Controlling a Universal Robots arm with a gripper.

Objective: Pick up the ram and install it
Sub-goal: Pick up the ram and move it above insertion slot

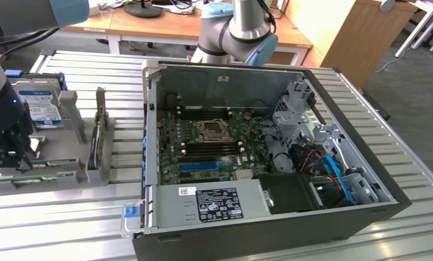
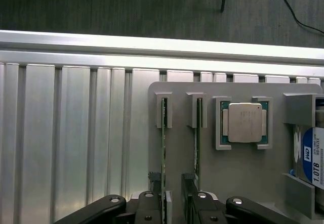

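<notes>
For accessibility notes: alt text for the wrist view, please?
The open gripper sits at one end of two ram sticks standing on edge in a grey holder. The holder also carries a square silver processor chip and a blue-labelled hard drive, on a slatted metal table.

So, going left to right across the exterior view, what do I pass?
Black gripper → blue-labelled silver hard drive → blue plastic latch → silver processor socket on the green motherboard → blue cables.

Hard drive, just beside the processor: blue-and-white label reading "WD" and "1.0TB". Processor lid: engraved lines, illegible. Power supply label: print too small to read
</notes>
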